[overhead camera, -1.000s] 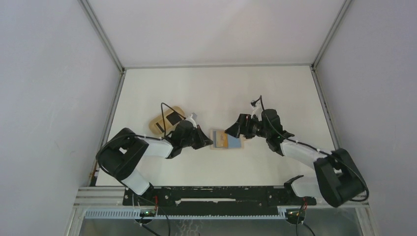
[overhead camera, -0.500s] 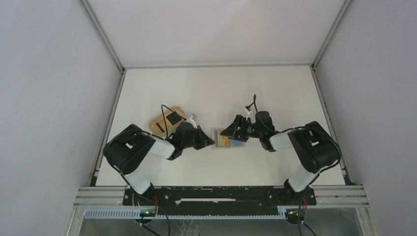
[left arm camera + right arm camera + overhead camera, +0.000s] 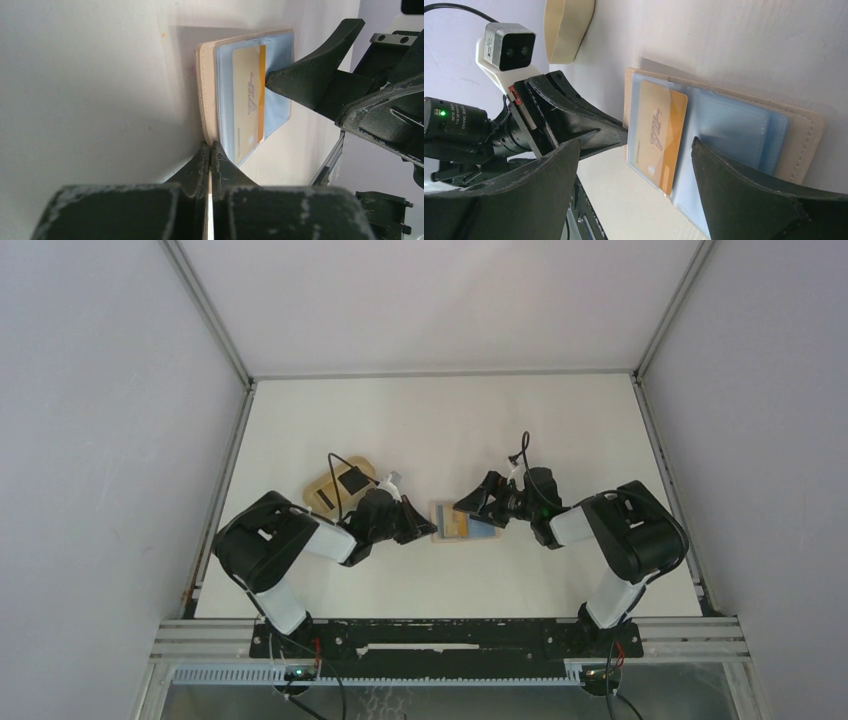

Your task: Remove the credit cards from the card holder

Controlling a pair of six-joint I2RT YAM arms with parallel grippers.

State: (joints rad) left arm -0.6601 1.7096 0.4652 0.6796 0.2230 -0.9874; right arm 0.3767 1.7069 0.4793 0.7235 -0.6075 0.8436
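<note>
Card holder [image 3: 462,525] lies open flat on table [image 3: 450,420], mid-table, between both arms. Gold card [image 3: 656,135] sits in clear blue sleeve, one long edge sticking out.

Left gripper [image 3: 210,150] closed tight, fingers pressed together, tips touching holder's beige edge.

Right gripper [image 3: 634,145] spread wide over open holder, nothing between fingers. In left wrist view, one fingertip meets gold card's edge.

Oval wooden tray [image 3: 318,488] left of holder, black card [image 3: 352,480] lying on it.
</note>
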